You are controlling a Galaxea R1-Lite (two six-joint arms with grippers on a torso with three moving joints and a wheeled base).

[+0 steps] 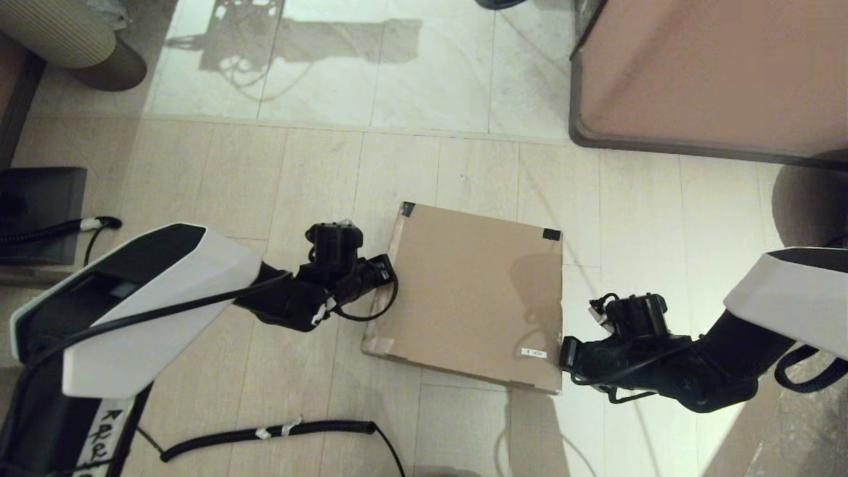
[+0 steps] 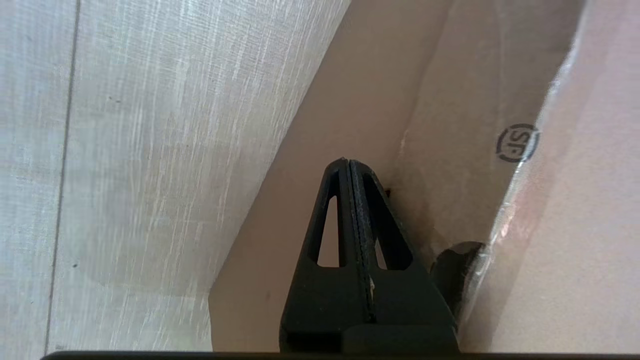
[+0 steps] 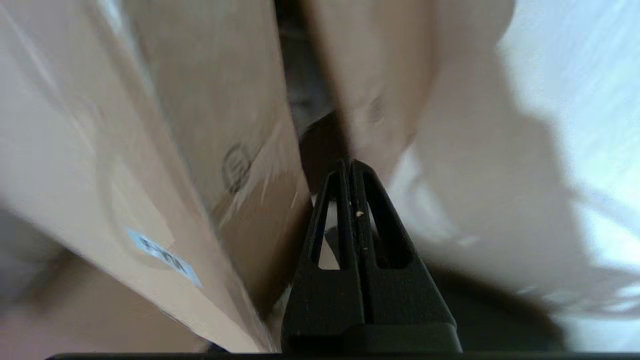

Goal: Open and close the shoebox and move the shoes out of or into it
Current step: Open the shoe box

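Note:
The brown cardboard shoebox (image 1: 470, 291) lies on the floor with its lid partly raised at the right side; black tape marks two far lid corners and a small white label (image 1: 535, 353) sits near the front right corner. My left gripper (image 1: 386, 267) is shut and empty, its tip against the box's left side wall (image 2: 400, 100). At the box's right side near the label, my right gripper (image 1: 564, 351) is shut too, its tip (image 3: 348, 164) beside the side wall (image 3: 240, 165) under the lid edge. The shoes are hidden.
A large pinkish-brown cabinet (image 1: 715, 73) stands at the far right. A black coiled cable (image 1: 265, 434) lies on the floor near me. A dark flat object (image 1: 40, 212) sits at the left, a ribbed beige object (image 1: 59, 30) at the far left.

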